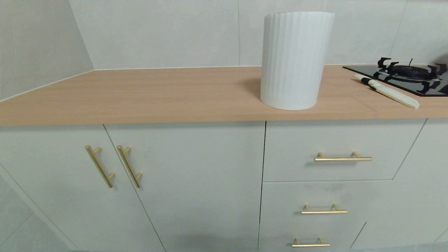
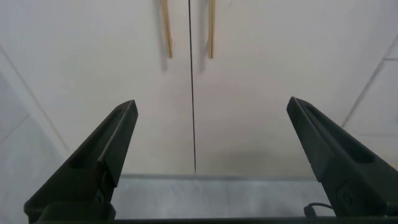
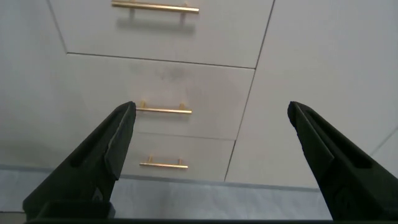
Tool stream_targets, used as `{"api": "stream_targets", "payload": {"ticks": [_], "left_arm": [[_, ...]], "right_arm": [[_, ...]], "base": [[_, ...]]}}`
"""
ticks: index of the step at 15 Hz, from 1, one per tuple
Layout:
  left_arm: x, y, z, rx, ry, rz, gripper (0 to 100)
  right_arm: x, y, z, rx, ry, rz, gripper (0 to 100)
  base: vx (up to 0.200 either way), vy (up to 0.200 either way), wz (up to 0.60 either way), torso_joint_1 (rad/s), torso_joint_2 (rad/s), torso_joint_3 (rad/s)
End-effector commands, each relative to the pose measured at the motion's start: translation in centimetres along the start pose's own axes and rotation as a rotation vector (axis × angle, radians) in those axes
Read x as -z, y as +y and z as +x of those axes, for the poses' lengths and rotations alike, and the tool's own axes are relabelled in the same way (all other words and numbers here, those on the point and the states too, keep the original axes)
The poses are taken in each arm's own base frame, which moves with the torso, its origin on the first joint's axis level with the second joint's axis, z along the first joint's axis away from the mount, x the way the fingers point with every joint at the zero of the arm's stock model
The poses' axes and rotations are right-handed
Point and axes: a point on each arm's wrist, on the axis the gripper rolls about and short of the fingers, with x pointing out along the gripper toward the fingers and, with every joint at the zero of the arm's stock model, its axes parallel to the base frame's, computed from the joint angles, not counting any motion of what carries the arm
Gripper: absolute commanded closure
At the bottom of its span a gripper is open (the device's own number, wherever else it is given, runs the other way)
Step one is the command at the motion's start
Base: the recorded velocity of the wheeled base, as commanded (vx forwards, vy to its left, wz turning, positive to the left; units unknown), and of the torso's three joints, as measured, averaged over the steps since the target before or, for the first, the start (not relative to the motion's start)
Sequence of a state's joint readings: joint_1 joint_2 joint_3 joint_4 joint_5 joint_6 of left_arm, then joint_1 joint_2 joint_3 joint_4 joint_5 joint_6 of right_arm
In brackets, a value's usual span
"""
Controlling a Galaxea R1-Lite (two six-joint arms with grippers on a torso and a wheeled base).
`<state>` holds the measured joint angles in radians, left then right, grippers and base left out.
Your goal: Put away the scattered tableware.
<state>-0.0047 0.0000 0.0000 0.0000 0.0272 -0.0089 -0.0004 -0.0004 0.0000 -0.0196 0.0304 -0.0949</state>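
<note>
A tall white ribbed holder (image 1: 294,59) stands upright on the wooden countertop (image 1: 140,94). To its right a knife (image 1: 387,91) with a cream blade cover and black band lies flat, partly over the edge of the black hob (image 1: 406,78). My left gripper (image 2: 210,112) is open and low, facing the double cabinet doors (image 2: 189,74). My right gripper (image 3: 210,112) is open and low too, facing the stack of drawers (image 3: 158,74). Nothing is between either pair of fingers.
Below the counter are two cabinet doors with gold bar handles (image 1: 113,166) on the left and three drawers with gold handles (image 1: 343,157) on the right. A burner grate (image 1: 409,70) sits on the hob. Tiled walls close the back and left.
</note>
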Motion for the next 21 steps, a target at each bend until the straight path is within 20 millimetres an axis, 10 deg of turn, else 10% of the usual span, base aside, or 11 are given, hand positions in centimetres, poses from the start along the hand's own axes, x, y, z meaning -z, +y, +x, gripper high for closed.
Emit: {"api": "stream_targets", "payload": {"ticks": [1, 12, 21], "left_arm": [[0.0, 0.0, 0.0, 0.0, 0.0, 0.0, 0], [0.0, 0.0, 0.0, 0.0, 0.0, 0.001, 0], [0.0, 0.0, 0.0, 0.0, 0.0, 0.0, 0]], "right_arm": [[-0.01, 0.0, 0.02, -0.001, 0.002, 0.0, 0], [-0.01, 0.0, 0.02, -0.001, 0.002, 0.0, 0], [-0.01, 0.0, 0.02, -0.001, 0.002, 0.003, 0]], "base": [[0.2, 0.0, 0.0, 0.007, 0.0, 0.002], [0.036, 0.0, 0.0, 0.001, 0.0, 0.0], [0.0, -0.2, 0.0, 0.003, 0.0, 0.005]]}}
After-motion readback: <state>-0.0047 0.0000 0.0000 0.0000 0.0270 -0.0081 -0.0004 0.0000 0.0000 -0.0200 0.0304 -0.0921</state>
